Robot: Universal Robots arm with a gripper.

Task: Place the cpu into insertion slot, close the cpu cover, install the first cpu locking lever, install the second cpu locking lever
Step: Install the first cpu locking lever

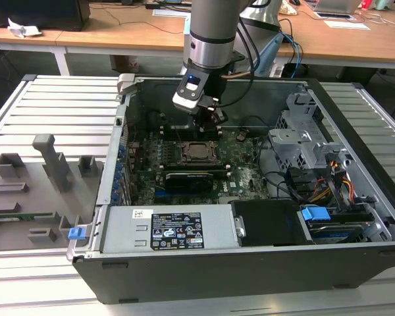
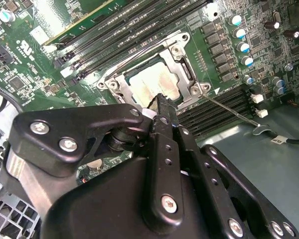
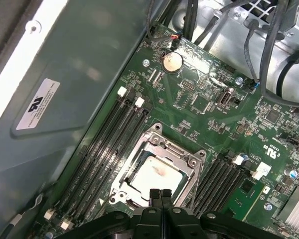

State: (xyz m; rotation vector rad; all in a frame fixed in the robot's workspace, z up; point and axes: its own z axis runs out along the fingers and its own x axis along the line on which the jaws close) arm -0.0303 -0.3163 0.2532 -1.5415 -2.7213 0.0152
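The cpu (image 1: 199,152): silvery chip, lying flat and square in the insertion slot (image 2: 186,74) near the middle of the green circuit board (image 1: 245,164). It is judged fully seated, since the cpu cover (image 3: 189,158) lies down over it with the metal top showing through its window. Remaining items run from the exterior view's left. Grey fixture plate (image 1: 26,191): upright holders on the slatted table (image 1: 59,99), well apart from the work, judged a parking place for parts kept outside the case. Computer case (image 1: 118,191): side panel off and opening upward, giving the arm a straight way down. Arm (image 1: 214,29): reaches into the case directly above the socket. Gripper (image 3: 159,195): fingers pressed together with nothing between them, forming one narrow tip, judged better suited to pushing thin wire than to grasping. The tip is held clear above the cover frame, touching nothing. Locking lever (image 2: 231,108): thin wire running out from a socket corner across the memory slots (image 2: 202,115), hooked end clear of the frame, judged not latched. Long black card (image 1: 189,179): just beside the socket. Drive cage (image 1: 303,141) and cables (image 1: 329,184): exterior view's right, well apart from the socket and out of the arm's way.
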